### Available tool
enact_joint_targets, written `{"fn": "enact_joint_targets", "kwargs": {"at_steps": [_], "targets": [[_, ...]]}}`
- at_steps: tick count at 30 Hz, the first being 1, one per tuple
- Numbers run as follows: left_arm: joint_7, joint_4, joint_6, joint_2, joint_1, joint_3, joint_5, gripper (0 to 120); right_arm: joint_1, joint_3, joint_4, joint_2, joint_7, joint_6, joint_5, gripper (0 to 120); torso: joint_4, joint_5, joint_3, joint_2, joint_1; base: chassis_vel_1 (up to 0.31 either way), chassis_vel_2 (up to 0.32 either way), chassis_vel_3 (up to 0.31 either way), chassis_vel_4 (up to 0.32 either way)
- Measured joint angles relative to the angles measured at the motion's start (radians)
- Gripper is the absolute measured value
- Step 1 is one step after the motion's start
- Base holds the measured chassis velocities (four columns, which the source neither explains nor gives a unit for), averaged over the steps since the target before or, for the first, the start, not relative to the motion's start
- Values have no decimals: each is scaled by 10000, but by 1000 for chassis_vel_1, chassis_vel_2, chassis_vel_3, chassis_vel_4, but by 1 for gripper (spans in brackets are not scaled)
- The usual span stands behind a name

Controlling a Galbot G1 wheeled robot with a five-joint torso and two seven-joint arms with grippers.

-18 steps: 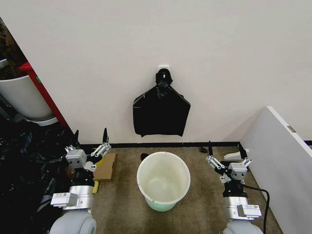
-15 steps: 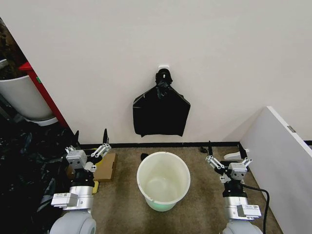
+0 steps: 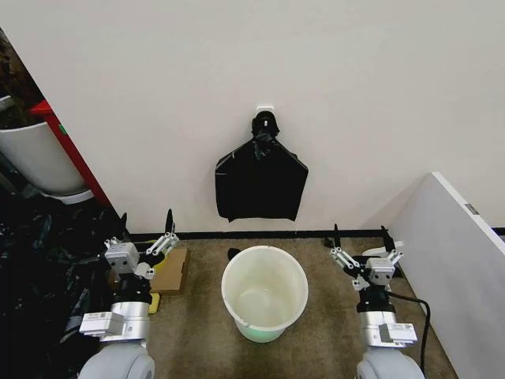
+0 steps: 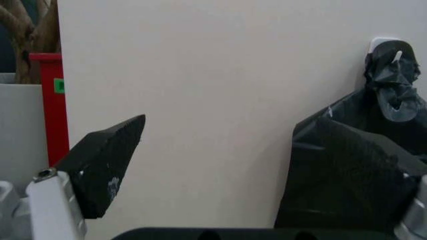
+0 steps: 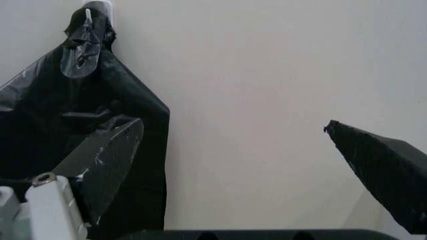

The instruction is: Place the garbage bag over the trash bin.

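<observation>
White trash bin [image 3: 264, 292], both tools spread, bag bundle [image 3: 261, 180] hanging

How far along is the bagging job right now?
Nothing done yet: the trash bin stands bare on the floor. Nothing in hand: left claw and right claw are open beside it. Left: fetching the black bag bundle hanging on the wall and lining the bin.

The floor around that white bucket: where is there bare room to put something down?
Bare carpet lies between the trash bin and the right claw, open, and on toward the white panel. A narrower strip separates the bin from the cardboard by the left claw, open. Far left is crowded with heaped black plastic.
</observation>
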Motion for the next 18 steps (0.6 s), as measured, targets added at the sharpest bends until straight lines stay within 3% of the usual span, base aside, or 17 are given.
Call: {"fn": "enact_joint_targets", "kwargs": {"at_steps": [18], "targets": [[-52,-20,-22,-145,147,-139,187,100,232,-59,-55,-483,-22,-17,668,100,-2,0,0,0,0,0,0,0,0]]}}
